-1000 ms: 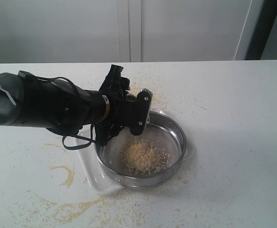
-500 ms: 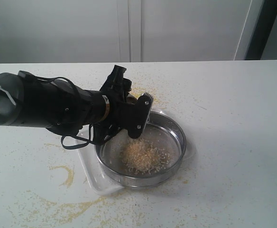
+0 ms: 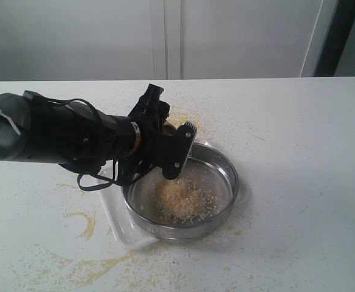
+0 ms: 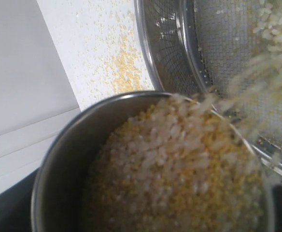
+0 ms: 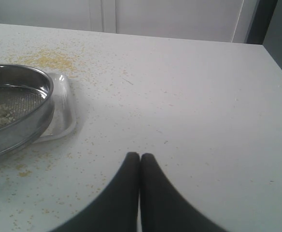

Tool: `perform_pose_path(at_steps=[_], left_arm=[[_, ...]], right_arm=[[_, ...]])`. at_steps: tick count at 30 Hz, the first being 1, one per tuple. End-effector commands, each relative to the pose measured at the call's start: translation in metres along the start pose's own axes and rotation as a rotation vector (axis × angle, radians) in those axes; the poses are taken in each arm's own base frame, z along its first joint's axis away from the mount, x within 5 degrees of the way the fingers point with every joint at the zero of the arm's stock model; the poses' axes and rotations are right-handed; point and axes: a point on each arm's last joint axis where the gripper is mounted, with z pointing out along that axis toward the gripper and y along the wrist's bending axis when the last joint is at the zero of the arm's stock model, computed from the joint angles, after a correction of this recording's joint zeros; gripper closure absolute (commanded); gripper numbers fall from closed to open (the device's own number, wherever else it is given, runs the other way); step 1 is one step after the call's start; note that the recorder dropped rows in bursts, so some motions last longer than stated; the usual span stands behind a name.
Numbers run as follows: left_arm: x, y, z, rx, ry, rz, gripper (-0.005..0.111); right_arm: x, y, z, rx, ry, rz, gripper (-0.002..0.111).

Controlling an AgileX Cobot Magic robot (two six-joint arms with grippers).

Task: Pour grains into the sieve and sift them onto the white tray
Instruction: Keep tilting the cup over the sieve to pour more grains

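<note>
Left gripper [image 3: 170, 159] has kept its height since a second ago, clamping a small round steel cup [image 4: 59, 169] above the wide steel-rimmed mesh sieve [image 3: 227, 167]. We note beige grains [image 3: 180, 201] piled mid-sieve and the flat white plastic tray [image 3: 118, 226] under the sieve. Right gripper [image 5: 140, 162] is closed and empty, well apart from the sieve's rim.

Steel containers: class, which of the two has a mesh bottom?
The wide, shallow sieve on the white tray; the small cup pouring grains has solid steel walls.
</note>
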Motion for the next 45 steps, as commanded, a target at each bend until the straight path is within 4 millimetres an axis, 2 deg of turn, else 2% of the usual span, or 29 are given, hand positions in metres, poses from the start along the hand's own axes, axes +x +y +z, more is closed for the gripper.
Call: perform_pose_path(at_steps=[1,45], left_arm=[[0.0006,0.0058,-0.0035,-0.023,0.008,0.011,0.107],[0.0003,0.0058,-0.0035,-0.022,0.006,0.140,0.107]], right_arm=[[0.0007,-0.0003,0.0001,0.007,-0.007,0.002,0.108],[0.0007,-0.0003,0.0001,0.006,-0.007,0.004,0.108]])
